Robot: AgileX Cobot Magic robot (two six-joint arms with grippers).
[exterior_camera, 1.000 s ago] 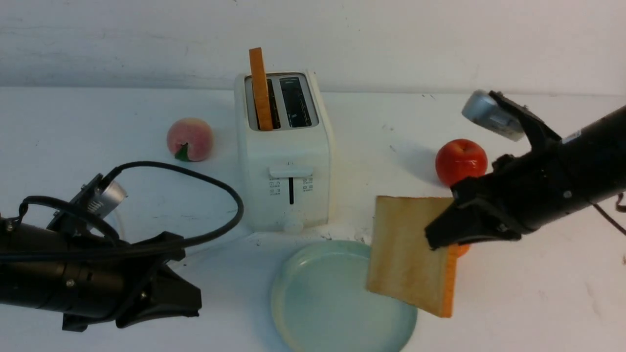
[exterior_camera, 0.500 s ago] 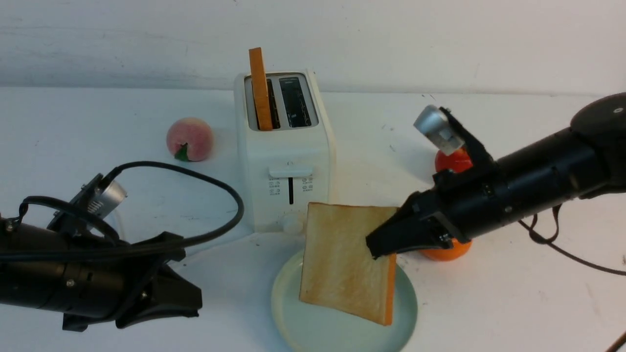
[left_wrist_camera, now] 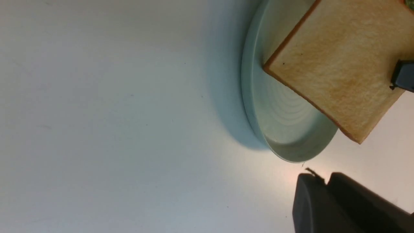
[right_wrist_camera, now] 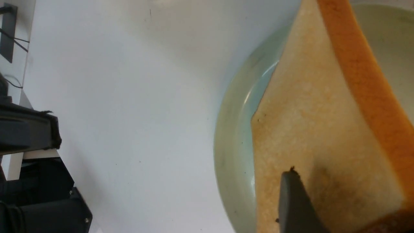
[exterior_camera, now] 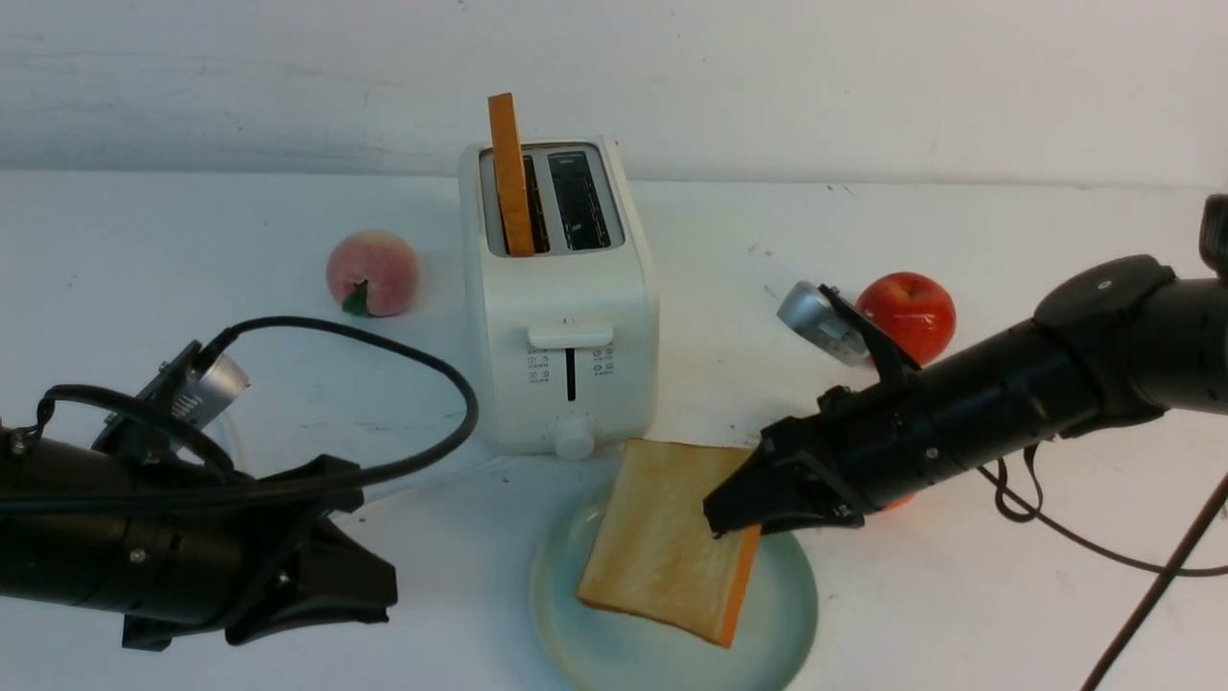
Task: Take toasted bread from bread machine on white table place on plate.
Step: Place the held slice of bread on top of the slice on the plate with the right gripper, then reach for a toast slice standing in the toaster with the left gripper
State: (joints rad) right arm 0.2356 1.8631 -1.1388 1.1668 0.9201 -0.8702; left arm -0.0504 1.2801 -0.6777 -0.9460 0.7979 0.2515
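The bread machine (exterior_camera: 561,297) stands at the middle of the white table (exterior_camera: 144,240), with one toasted bread slice (exterior_camera: 508,178) upright in its left slot. A second slice (exterior_camera: 662,542) leans tilted over the plate (exterior_camera: 556,595), its low corner down in the plate. My right gripper (exterior_camera: 734,518) is at that slice's right edge, jaws around it. The one finger (right_wrist_camera: 292,200) that shows stands slightly off the slice's face (right_wrist_camera: 310,123). The other is hidden behind the slice. My left gripper (exterior_camera: 384,590) hovers shut and empty, left of the plate (left_wrist_camera: 255,113).
A peach (exterior_camera: 372,273) lies left of the bread machine and a red apple (exterior_camera: 906,315) to its right, behind my right arm. Black cables trail from both arms over the table.
My right gripper carried the slice leftward from beside the plate to over it and lowered it. The slice tipped flatter. The left arm stayed still.
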